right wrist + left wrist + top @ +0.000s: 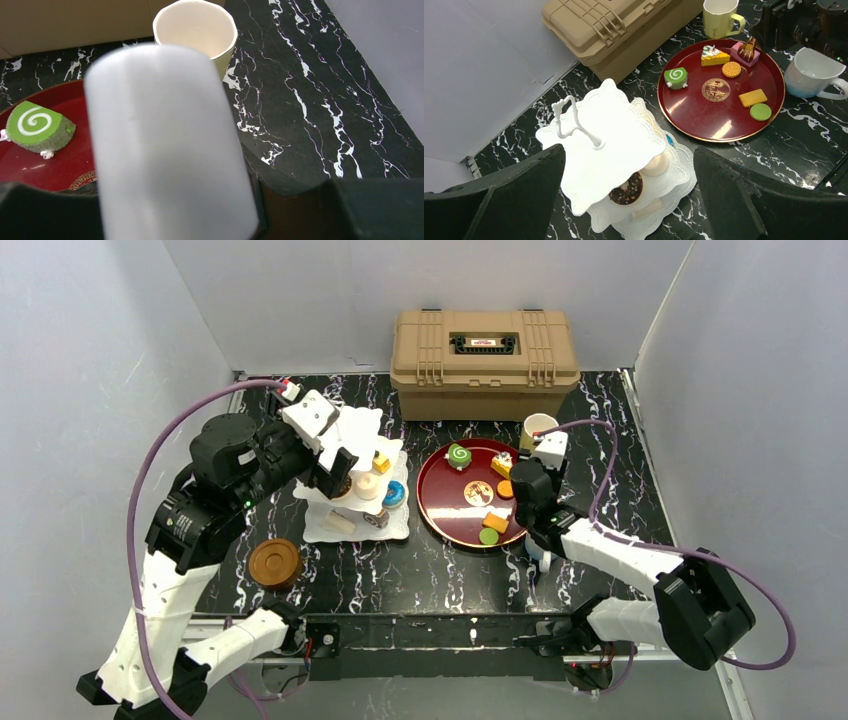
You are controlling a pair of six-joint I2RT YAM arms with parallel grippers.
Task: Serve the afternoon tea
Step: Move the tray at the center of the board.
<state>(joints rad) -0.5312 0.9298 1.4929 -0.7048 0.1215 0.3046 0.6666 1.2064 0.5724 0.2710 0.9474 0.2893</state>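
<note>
Here, pale walls enclose a marbled tabletop bearing the stand.

I saw a tan plastic case, lid shut, at the back of the black marble-patterned tabletop near the white wall. A dark red round tray lay just in front of it, not touching.
</note>
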